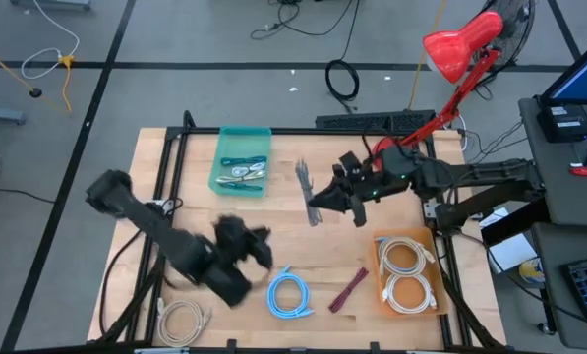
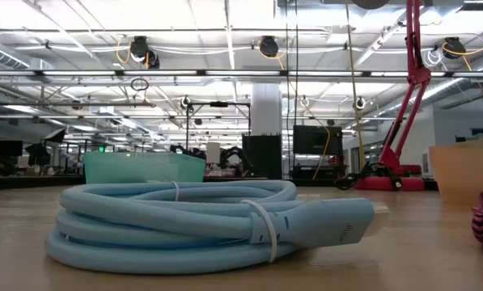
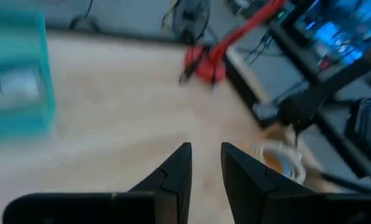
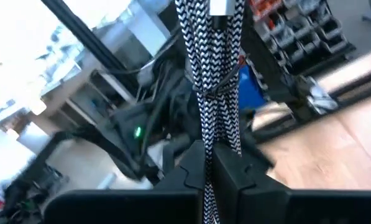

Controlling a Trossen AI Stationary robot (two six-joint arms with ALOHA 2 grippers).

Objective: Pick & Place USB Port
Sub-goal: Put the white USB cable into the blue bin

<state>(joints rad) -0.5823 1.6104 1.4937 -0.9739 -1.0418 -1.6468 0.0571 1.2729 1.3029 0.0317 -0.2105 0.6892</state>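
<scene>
Black-and-white braided cable [image 4: 211, 81] bundle clamped in the right gripper's [image 1: 324, 204] jaws, lifted above the bench [image 1: 303, 285] centre, near the teal bin [image 1: 240, 160], left gripper [image 1: 257, 246] over the bench's front left, jaws parted and empty, blue cable [image 1: 289, 295] coil just beside it

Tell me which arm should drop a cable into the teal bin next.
Left, after a handover: the right claw is shut on the black-and-white braided cable, beside the teal plastic bin. The left claw is empty, nearer the front edge.

A red desk lamp [image 1: 457, 51] stands at the table's [image 1: 190, 197] far-right corner.
</scene>
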